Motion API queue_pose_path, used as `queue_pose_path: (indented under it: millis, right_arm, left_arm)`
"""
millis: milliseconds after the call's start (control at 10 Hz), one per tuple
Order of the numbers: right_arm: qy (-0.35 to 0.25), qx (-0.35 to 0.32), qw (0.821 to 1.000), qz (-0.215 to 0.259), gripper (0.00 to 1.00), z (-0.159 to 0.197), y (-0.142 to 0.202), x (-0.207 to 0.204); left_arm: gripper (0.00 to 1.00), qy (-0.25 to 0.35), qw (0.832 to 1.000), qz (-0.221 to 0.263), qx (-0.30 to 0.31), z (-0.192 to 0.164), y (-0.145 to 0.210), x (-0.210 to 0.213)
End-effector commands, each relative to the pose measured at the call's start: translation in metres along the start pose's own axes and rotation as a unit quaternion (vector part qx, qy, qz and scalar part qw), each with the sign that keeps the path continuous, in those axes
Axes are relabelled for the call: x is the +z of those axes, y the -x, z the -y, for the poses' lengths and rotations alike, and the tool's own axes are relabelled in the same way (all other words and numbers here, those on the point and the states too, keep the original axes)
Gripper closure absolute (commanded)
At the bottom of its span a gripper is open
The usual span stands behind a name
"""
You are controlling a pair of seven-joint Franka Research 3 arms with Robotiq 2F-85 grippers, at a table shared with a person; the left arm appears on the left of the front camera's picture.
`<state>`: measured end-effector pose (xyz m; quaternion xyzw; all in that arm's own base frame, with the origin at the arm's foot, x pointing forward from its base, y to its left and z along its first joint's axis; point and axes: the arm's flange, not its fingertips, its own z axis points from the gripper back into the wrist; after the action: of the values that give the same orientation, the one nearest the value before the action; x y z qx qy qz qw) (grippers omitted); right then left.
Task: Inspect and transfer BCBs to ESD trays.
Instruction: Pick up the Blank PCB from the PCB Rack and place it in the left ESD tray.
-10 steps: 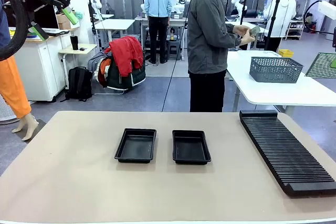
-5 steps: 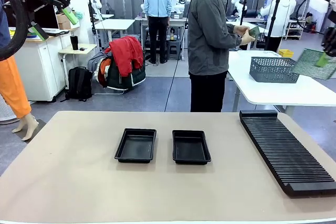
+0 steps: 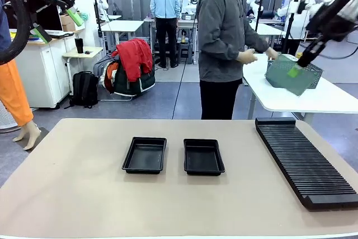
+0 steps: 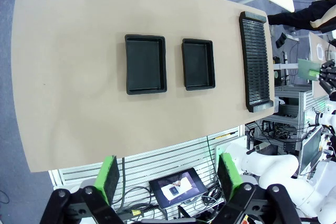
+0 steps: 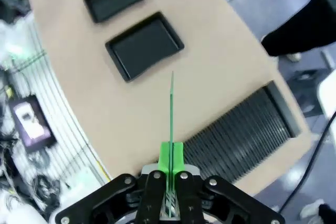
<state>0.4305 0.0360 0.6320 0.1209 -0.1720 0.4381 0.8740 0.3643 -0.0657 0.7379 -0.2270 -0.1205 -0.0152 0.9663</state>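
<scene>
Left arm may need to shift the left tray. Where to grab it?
I'd take the left tray by its near rim, from straight above, left gripper fingers straddling it. It lies flat and shallow; the raised rim is the only part standing proud.

The left gripper [image 3: 57, 25] is held high, its green-padded fingers [image 4: 108, 178] spread wide with nothing between them. The right gripper [image 3: 294, 71] is also raised, its arm outstretched. Its pads are clamped on a thin green board [image 3: 279, 74] that juts out past the fingertips.
</scene>
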Motion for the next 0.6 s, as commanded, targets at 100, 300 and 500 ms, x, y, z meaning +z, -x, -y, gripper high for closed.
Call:
queue_pose_path:
  millis: [100, 300, 500]
  right_arm:
    - [-0.033, -0.131, 0.989, 0.054, 0.97, -0.018, -0.031, -0.059]
    - [-0.071, -0.191, 0.976, 0.074, 0.97, -0.034, -0.053, -0.107]
    - [-0.116, -0.251, 0.956, 0.100, 0.97, -0.051, -0.079, -0.165]
  left_arm:
    - [0.00, 0.002, 1.000, 0.002, 0.001, 0.000, 0.000, 0.000]
    - [0.00, 0.002, 1.000, 0.002, 0.001, 0.000, 0.000, 0.000]
    - [0.00, 0.002, 1.000, 0.002, 0.001, 0.000, 0.000, 0.000]
